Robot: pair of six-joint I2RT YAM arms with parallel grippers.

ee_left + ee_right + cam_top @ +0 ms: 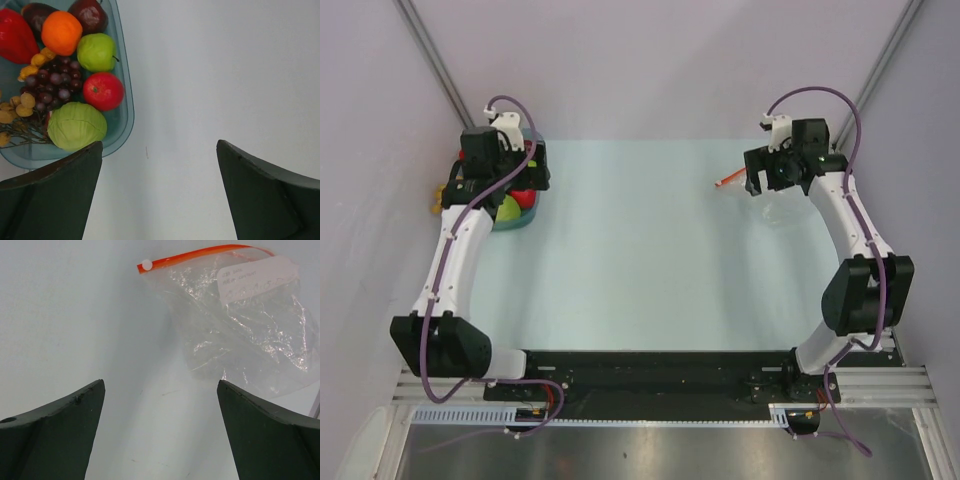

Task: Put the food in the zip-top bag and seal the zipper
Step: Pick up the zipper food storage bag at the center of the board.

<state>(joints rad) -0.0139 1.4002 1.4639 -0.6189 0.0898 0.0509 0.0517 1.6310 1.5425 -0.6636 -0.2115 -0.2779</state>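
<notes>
Looking down at a pale table (650, 260) filling most of the overhead view. Seeing the left gripper (159, 145) hanging over the 10 o'clock corner, jaws spread wide and gripping nothing. Same deal with the right gripper (160, 382) over at 2 o'clock, gaping wide, nothing in it.

Finding a teal tray (128, 100) at 10 o'clock in the left wrist view, sitting flat on the table and packed full. Spotting the zip-top bag (240, 330) at 1 o'clock in the right wrist view, lying crinkled on the table, well clear of the jaws (see-through, so the tabletop is showing right through it).

Going through the tray: pale green ribbed fruit (76, 125) at the near end, dark grape bunch (52, 82) just past it, red apple (103, 91) right beside the grapes at their 3 o'clock, green apple (96, 51) and orange (61, 32) further toward 12.

Noticing the white label (257, 279) near the bag's top, then the zipper (200, 255) running along its 12 o'clock edge, white slider (146, 264) parked at the 9 o'clock end. Not managing to tell if it's pressed shut.
</notes>
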